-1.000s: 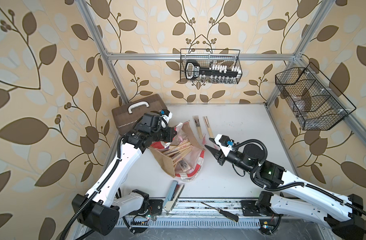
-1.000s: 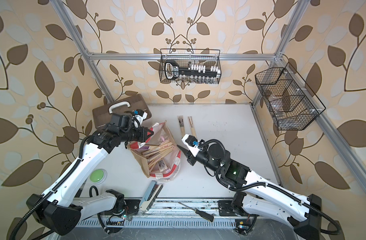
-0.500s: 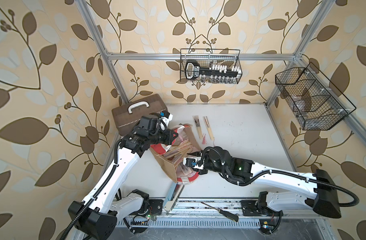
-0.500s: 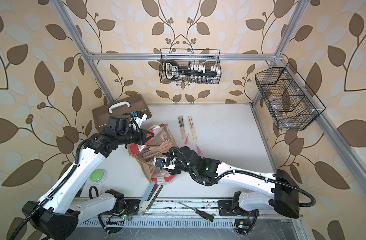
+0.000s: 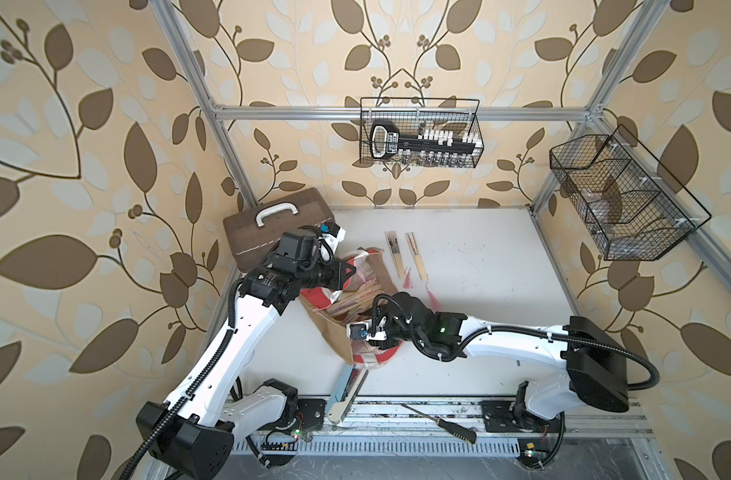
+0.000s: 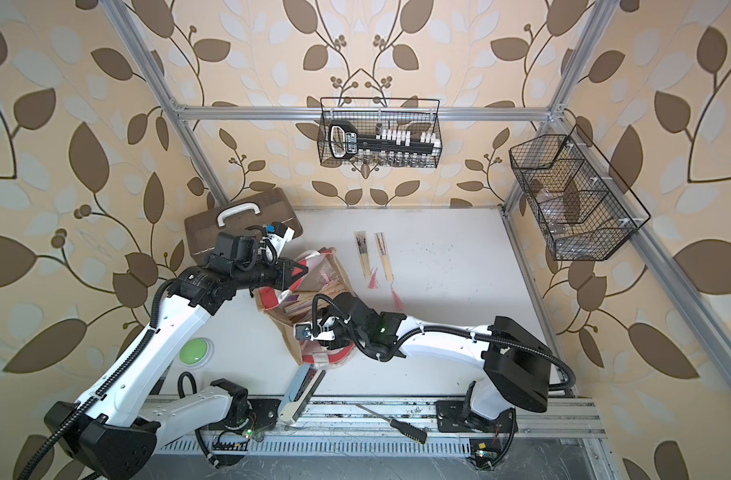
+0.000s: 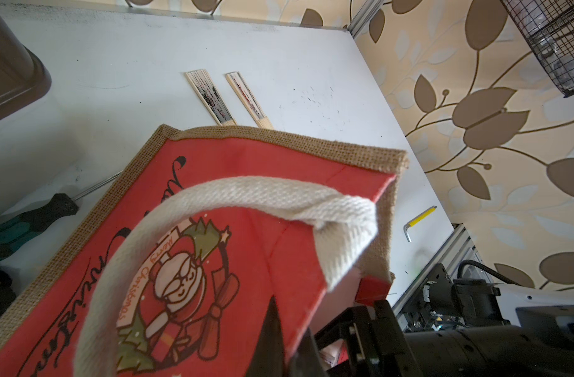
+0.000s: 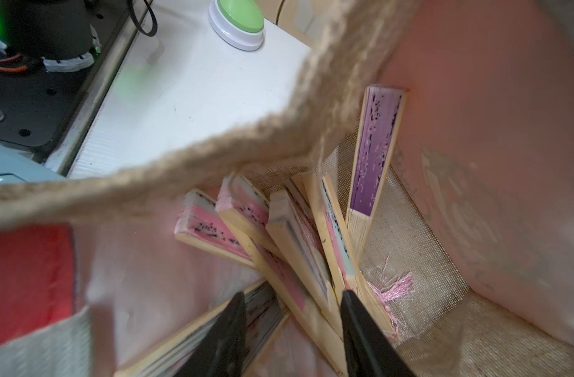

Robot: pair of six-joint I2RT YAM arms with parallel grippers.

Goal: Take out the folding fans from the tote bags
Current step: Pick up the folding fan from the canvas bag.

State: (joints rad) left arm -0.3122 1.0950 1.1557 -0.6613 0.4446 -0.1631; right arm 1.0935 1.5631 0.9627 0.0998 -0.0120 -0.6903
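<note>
The right gripper [image 8: 292, 295] hangs inside the tote bag [image 8: 475, 169] with its jaws parted and empty. Several folding fans [image 8: 279, 241] lie crossed just ahead of and between its fingers. The left gripper [image 7: 285, 326] is clamped on the bag's edge (propping the mouth open). Closing here could pinch several overlapped fans at once, or snag the pink tassel [image 8: 393, 290] beside one finger. If the edge slips free, the opening would likely sag onto the wrist.

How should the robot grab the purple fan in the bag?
Probably best by its wide purple paper end, pinching the flat bamboo sides. The purple fan leans on the tote bag lining, that end standing free of the other fans, so the right gripper should come in through the open mouth.
</note>
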